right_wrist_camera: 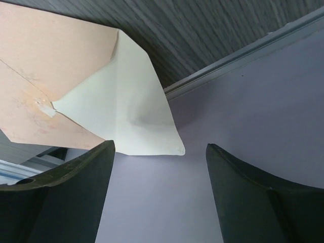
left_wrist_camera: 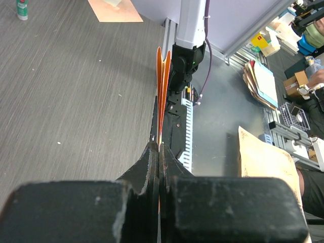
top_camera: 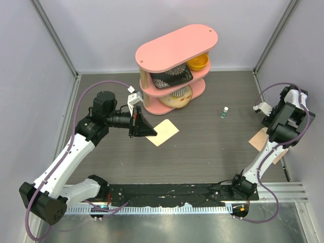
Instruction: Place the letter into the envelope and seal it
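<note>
- Your left gripper (top_camera: pixel 151 131): jaws pressed together, the letter held between the black fingers, seen edge-on as thin orange strips along the seam in the left wrist view.
- Its tips sit at the left corner of the letter (top_camera: pixel 164 132). They grip the paper.
- The letter is held up in the air by your left gripper, left of centre, just near of the pink shelf (top_camera: pixel 174 48). It's outside the envelope and well apart from it.
- Your right gripper (right_wrist_camera: pixel 159 152): fingers wide apart, nothing between them.
- The envelope (top_camera: pixel 259 139) lies on the table at the right edge, by the side wall, partly hidden under your right arm.
- The right wrist view shows the envelope flap (right_wrist_camera: pixel 131 106) open, pale inner side up, its tip reaching toward the wall. The flap lies beyond the fingers, not between them.
- A small bottle (top_camera: pixel 224 112) stands upright between the shelf and the envelope, clear of both arms.
</note>
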You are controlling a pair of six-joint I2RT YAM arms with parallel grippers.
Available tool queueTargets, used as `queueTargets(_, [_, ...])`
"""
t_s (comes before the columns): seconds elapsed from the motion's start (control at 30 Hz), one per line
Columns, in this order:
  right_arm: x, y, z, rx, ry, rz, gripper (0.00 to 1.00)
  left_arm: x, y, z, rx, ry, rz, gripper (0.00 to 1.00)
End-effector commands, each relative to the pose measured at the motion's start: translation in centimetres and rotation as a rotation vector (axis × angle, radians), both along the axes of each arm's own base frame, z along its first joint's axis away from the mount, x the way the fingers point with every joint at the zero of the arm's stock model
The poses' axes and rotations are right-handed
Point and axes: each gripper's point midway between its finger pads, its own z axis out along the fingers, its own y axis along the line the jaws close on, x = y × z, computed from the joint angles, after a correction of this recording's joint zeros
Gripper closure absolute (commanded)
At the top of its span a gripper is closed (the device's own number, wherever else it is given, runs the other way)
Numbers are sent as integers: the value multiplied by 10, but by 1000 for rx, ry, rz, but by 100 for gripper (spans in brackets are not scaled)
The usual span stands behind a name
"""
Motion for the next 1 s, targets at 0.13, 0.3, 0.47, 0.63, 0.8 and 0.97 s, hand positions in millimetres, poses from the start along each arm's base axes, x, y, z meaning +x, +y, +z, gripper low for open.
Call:
queueTargets(0.13, [-11, 8, -6, 42, 44, 23, 36, 3, -3, 10, -19, -59, -9, 100])
queueTargets(0.3, [-20, 23, -4, 115, 70, 21, 74, 3, -2, 12, -21, -74, -6, 100])
queueTargets(0.47, [-27, 39, 10, 173, 67, 24, 99, 0, 0, 10, -19, -79, -6, 100])
queueTargets(0.63, [-34, 77, 27, 286, 33, 44, 99, 0, 0, 8, -18, -76, -6, 100])
queueTargets(0.8, [-39, 115, 39, 328, 7, 72, 99, 2, -2, 10, -27, -74, -6, 100])
queueTargets(0.97, [-16, 160, 47, 435, -76, -19, 99, 2, -2, 11, -28, -73, -2, 100])
